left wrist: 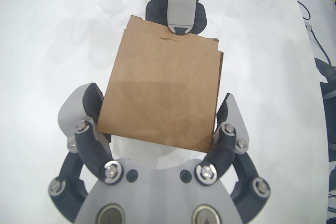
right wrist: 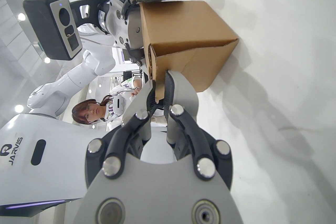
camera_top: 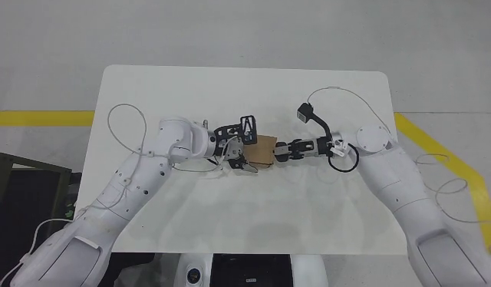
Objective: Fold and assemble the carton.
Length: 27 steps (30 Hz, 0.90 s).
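Note:
A small brown cardboard carton is in the air above the middle of the white table, held between both arms. My left gripper is wide open around its two side walls, one pad on each side of the carton. My right gripper is shut on a flap edge at the carton's opposite end, and it also appears beyond the carton as the right gripper. The carton's end facing the right wrist is partly open, with a flap folded inward.
Loose white and black cables trail over the table beside the arms. A yellow floor line runs past both sides of the table. A dark cart stands off the left edge.

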Available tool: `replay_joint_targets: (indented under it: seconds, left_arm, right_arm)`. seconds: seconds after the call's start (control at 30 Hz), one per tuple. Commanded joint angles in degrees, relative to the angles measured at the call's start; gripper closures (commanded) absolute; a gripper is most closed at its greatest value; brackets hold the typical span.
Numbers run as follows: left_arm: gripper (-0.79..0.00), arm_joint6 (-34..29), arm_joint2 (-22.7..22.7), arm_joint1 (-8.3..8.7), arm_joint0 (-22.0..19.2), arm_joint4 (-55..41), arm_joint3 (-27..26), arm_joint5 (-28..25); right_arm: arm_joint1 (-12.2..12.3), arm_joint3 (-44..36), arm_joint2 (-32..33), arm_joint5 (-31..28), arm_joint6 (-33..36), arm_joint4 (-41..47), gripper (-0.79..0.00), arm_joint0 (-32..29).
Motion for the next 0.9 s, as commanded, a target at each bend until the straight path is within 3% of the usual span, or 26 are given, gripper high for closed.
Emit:
replay_joint_targets:
  seconds: [0.0,0.4,0.87]
  left_arm:
    - [-0.785,0.01,0.08,-0.05,-0.02,-0.09,0.0,0.03]
    - [-0.785,-0.11,0.21,-0.24,-0.25,-0.19,0.23,0.11]
    - [-0.785,-0.16,0.1,-0.32,-0.5,-0.26,0.65,-0.45]
  right_arm:
    - [-0.17,0.13,-0.23,-0.12,0.15,0.05,-0.04,0.29]
    - [-1.07,1.81,-1.44,-0.39,1.24,0.51,-0.012,1.7]
    - [-0.82,1.97,-0.82,-0.51,1.12,0.71,-0.142,2.05]
